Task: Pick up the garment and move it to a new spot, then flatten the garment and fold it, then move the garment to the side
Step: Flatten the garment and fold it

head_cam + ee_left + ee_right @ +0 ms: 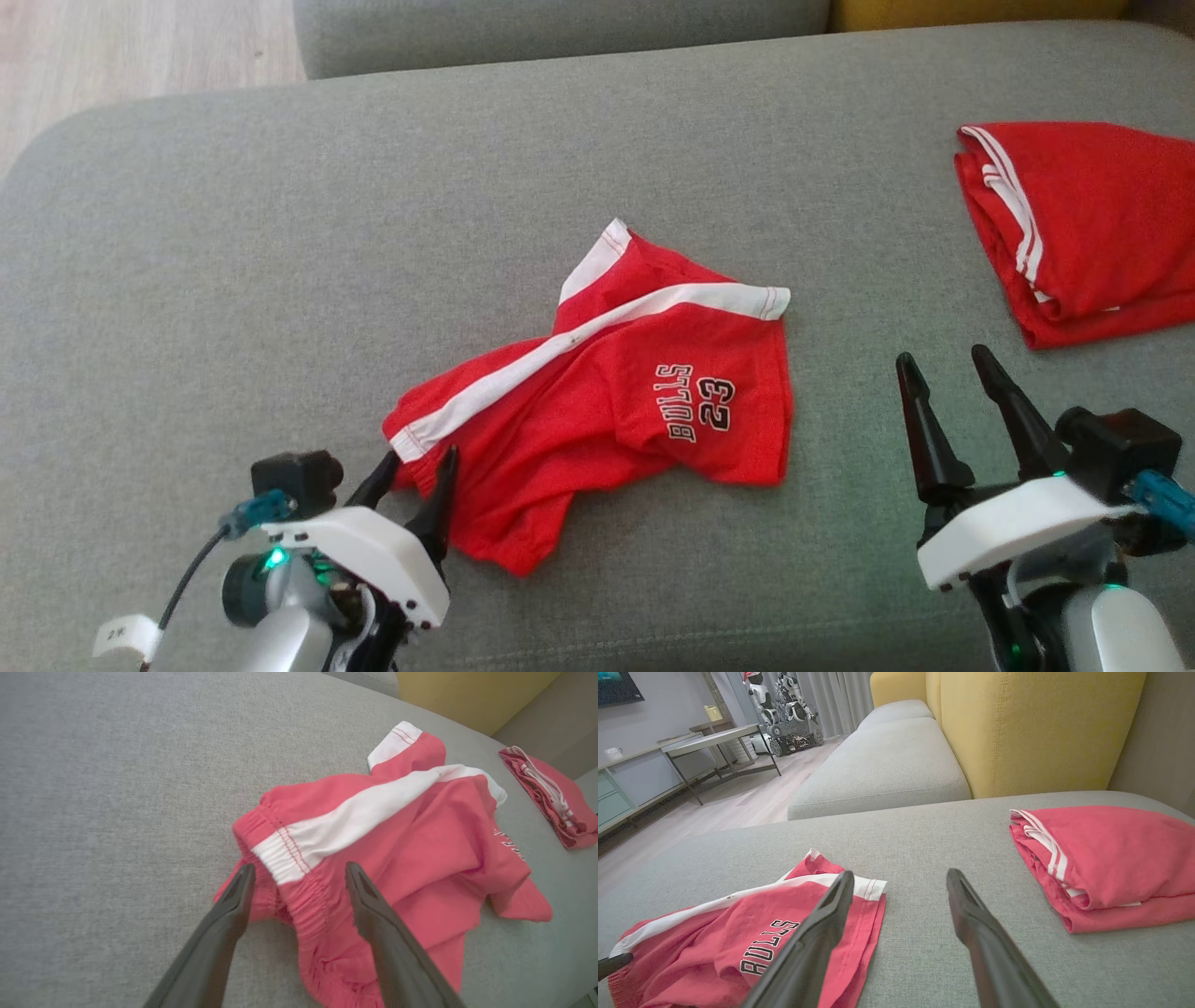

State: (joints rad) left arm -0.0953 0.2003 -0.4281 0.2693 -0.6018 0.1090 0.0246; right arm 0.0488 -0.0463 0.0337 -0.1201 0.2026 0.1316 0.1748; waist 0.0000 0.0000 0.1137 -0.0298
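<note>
We read this as step one: garment (616,392) crumpled mid-cushion (280,233), left hand (420,457) wide astride waistband (289,858), right hand (943,357) wide, empty.

A living room: a grey sofa (887,760) with yellow backrests (1036,728) stretches away ahead of the right gripper (900,875). Far off to that gripper's left are pale wooden flooring (752,798), a low table (714,737), a sideboard (635,774) and grey curtains (840,695).

A folded red cloth (1092,224) lies on the grey sofa seat (280,233).
</note>
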